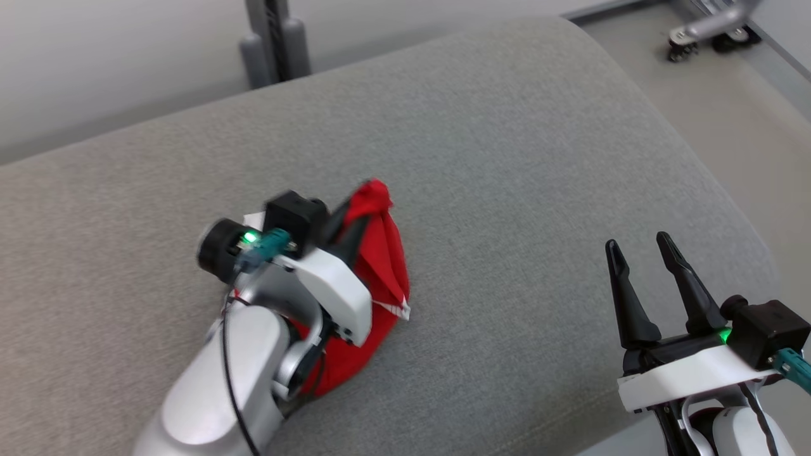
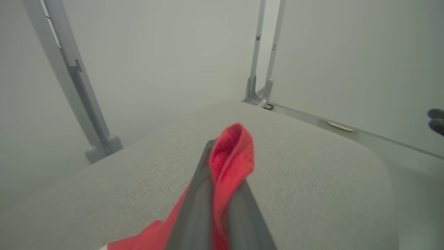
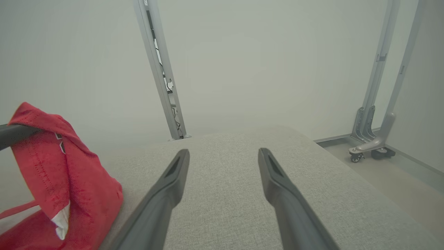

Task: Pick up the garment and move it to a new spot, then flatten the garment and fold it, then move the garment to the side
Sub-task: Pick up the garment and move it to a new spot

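The garment (image 1: 380,266) is red cloth with a bit of white trim. It hangs in a bunch from my left gripper (image 1: 355,212), which is shut on its top fold above the grey cushion (image 1: 507,190); its lower part still rests on the cushion. In the left wrist view the red garment (image 2: 232,156) is pinched between the two dark fingers (image 2: 197,205). My right gripper (image 1: 643,250) stands open and empty near the cushion's right front. In the right wrist view its fingers (image 3: 166,187) are spread, and the garment (image 3: 62,173) hangs at the left.
Grey metal frame posts (image 1: 272,38) stand behind the cushion against a pale wall. A caster foot of a frame (image 1: 703,31) is on the floor at the back right. The cushion's right edge (image 1: 728,209) drops to the floor.
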{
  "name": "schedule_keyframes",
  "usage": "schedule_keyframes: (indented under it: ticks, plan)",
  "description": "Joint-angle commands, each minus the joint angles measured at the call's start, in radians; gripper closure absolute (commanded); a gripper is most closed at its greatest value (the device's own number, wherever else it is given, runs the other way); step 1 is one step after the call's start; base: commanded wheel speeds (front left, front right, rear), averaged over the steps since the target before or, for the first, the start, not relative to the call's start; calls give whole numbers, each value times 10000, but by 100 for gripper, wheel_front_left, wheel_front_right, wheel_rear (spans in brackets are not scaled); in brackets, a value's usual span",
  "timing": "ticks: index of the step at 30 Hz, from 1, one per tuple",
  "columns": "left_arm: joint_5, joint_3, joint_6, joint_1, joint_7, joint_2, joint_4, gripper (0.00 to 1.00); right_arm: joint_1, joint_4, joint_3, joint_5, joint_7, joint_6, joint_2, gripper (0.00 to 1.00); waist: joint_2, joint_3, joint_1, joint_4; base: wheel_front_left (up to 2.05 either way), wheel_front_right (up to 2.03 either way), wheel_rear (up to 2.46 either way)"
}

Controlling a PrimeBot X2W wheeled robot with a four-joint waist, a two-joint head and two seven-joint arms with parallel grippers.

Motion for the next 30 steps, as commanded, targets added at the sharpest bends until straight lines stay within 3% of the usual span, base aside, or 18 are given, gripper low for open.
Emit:
schedule_keyframes:
  ticks: [1, 6, 7, 8, 12, 16, 24, 25, 30]
  plan:
    - [69, -168, -143, -130, -72, -100, 401, 100, -84, 36, -14, 53, -124, -1, -22, 0, 0, 618, 0, -630, 0, 0, 0]
    - [41, -755, -528, -254, -399, -700, 1886, 100, -191, 282, -59, 174, -295, -1, -25, 0, 0, 698, 0, -603, 0, 0, 0]
    - [-20, -797, -579, -255, -521, -805, 2053, 68, -225, 307, -79, 169, -315, 0, -25, 0, 0, 675, 0, -529, 0, 0, 0]
    - [-43, -836, -630, -255, -652, -886, 2174, 0, -251, 349, -105, 178, -350, 0, -25, 0, 0, 630, 0, -436, 0, 0, 0]
    - [-310, -884, -795, -47, -1158, -1055, 2241, 0, -277, 524, -235, 62, -377, -1, -28, 0, 0, 343, 0, 70, 0, 0, 0]
    - [-378, -672, -640, 344, -1644, -853, 1868, 0, -243, 608, -359, -71, -301, 0, -29, 0, 0, 13, 0, 718, 0, 0, 0]
    - [-678, 440, 271, 1483, -2357, 116, 963, 0, -28, 600, -681, -317, -134, -1, -31, 0, 0, -645, 0, 2087, 0, 0, 0]
    - [-833, 822, 499, 1775, -2491, 430, 792, 0, -14, 560, -690, -341, -95, -1, -29, 0, 0, -760, 0, 2333, 0, 0, 0]
    - [-1098, 1688, 995, 2519, -2824, 1019, 339, 0, 169, 505, -777, -518, 47, -1, -35, 0, 0, -1114, 0, 2826, 0, 0, 0]
